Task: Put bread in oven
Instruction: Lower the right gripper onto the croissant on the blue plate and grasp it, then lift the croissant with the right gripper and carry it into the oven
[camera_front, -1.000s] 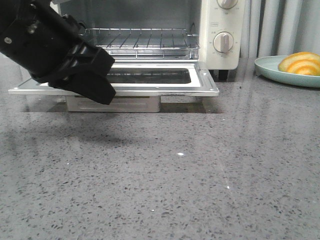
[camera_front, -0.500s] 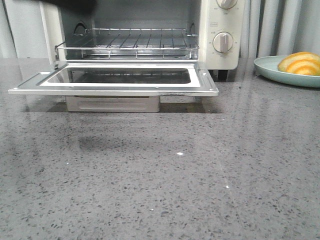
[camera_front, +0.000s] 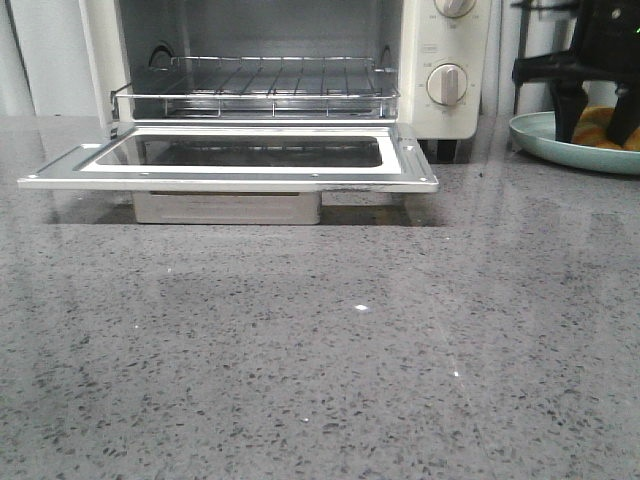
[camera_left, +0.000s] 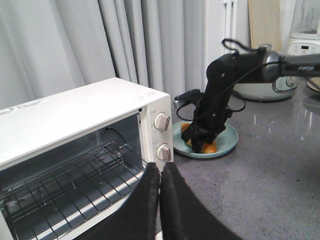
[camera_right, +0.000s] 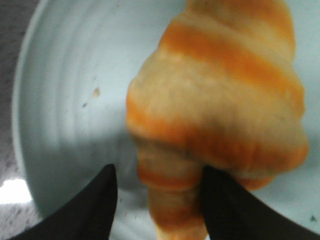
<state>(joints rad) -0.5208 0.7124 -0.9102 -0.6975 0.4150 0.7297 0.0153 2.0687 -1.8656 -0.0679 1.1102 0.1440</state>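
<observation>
The bread (camera_right: 220, 100), a glossy orange croissant with cream stripes, lies on a pale blue-green plate (camera_right: 65, 90) right of the oven (camera_front: 445, 60). My right gripper (camera_right: 160, 200) is open and low over the plate. The bread's tapered end lies between its fingers: one touches the bread, the other stands apart. In the front view the right gripper (camera_front: 597, 118) hides most of the bread (camera_front: 596, 134). The oven door (camera_front: 230, 160) is dropped flat and the wire rack (camera_front: 270, 85) is bare. My left gripper (camera_left: 159, 167) is shut and empty, high above the oven's front right corner (camera_left: 157, 145).
The open door juts out over the grey stone table (camera_front: 330, 350) on a low block (camera_front: 225, 207). The plate (camera_front: 540, 140) sits toward the table's back. A rice cooker (camera_left: 260, 85) and a white appliance (camera_left: 305, 40) stand behind it. Curtains hang at the back.
My left arm has risen out of the front view, away from the oven door. My right gripper has come down over the plate and now straddles the bread.
</observation>
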